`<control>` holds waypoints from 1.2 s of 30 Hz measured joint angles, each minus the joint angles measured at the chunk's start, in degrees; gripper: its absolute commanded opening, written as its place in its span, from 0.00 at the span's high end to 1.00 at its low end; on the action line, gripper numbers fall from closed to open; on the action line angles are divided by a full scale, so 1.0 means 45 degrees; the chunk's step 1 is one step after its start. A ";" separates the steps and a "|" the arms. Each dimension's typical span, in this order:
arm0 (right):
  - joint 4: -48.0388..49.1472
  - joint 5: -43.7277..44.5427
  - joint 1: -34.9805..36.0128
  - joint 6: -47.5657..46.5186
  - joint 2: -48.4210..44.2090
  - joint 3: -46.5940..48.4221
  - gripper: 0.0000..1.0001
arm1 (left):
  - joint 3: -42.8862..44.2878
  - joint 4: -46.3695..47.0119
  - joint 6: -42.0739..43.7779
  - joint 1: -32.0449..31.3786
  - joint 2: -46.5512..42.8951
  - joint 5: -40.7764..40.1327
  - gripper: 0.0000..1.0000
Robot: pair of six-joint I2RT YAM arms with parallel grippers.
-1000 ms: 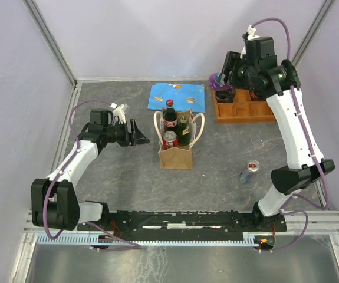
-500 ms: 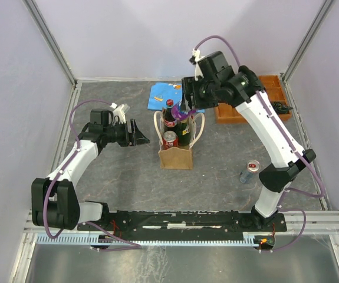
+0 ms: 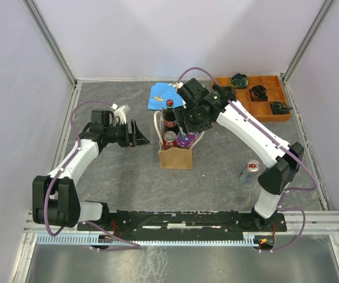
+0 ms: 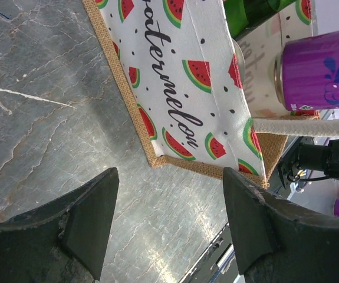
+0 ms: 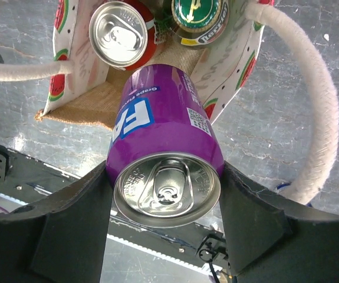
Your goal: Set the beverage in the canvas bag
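The canvas bag [image 3: 175,155] stands upright mid-table, tan with cream looped handles and red watermelon prints [image 4: 181,76]. It holds a red can [image 5: 122,32], a cola bottle [image 3: 170,113] and a green bottle [image 5: 197,17]. My right gripper [image 3: 188,131] is shut on a purple can [image 5: 166,150], held just above the bag's open mouth [image 5: 107,97], its lower end over the opening. The purple can also shows in the left wrist view [image 4: 322,68] and in the top view [image 3: 186,140]. My left gripper [image 3: 141,137] is open and empty, left of the bag and facing it.
A blue patterned cloth [image 3: 162,96] lies behind the bag. An orange compartment tray [image 3: 257,100] with dark items sits at the back right. A silver can [image 3: 250,170] stands on the table at the right, near my right arm's base.
My right arm swung left from the orange tray with the purple can and lowered it to the bag's mouth. The left arm has not moved.
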 measured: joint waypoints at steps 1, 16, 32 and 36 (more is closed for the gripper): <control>0.0146 0.0053 0.0029 0.0000 0.0000 -0.0136 1.00 | 0.0000 -0.0005 0.0039 0.0000 0.0000 0.0000 0.23; 0.0860 0.0874 0.0063 -0.0117 0.0563 -0.0699 1.00 | 0.0000 -0.0073 0.0185 0.0000 0.0000 0.0000 0.23; 0.0792 0.1953 0.0913 -0.0529 0.1588 -0.0733 1.00 | 0.0000 -0.0073 0.0311 0.0000 -0.0005 0.0000 0.23; 0.1073 0.2108 0.1020 -0.0539 0.1598 -0.1151 1.00 | 0.0000 -0.0078 0.0316 0.0000 -0.0005 0.0000 0.22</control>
